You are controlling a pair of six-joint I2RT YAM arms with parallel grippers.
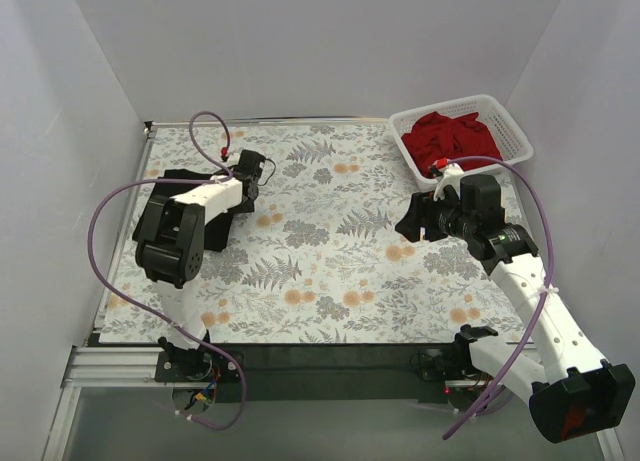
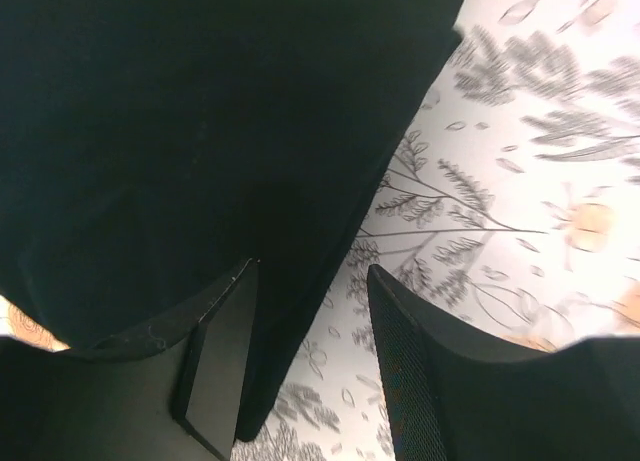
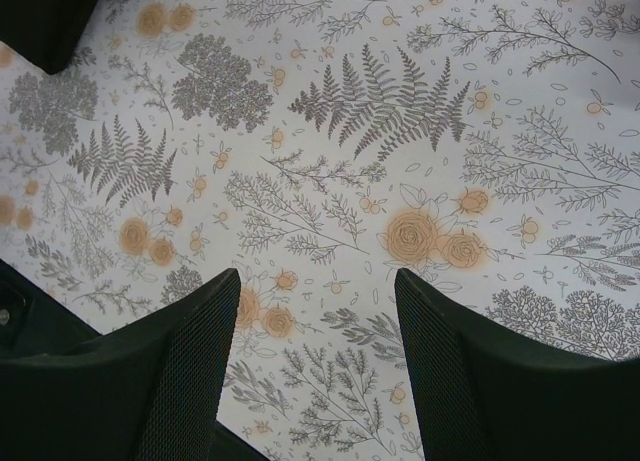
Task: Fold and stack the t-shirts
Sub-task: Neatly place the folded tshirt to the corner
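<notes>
Left hand (image 2: 312, 273) spread over black t-shirt (image 2: 150, 131) edge, perhaps touching.

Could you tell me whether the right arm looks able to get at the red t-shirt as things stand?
Probably yes. The red t-shirt lies in the open-topped white basket just beyond the right gripper, which hangs open and empty. Nothing stands between them; only the basket's near wall needs clearing.

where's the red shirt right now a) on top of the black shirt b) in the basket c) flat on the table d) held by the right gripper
b, the red shirt lies bunched up inside the basket at the far right of the table.
</notes>
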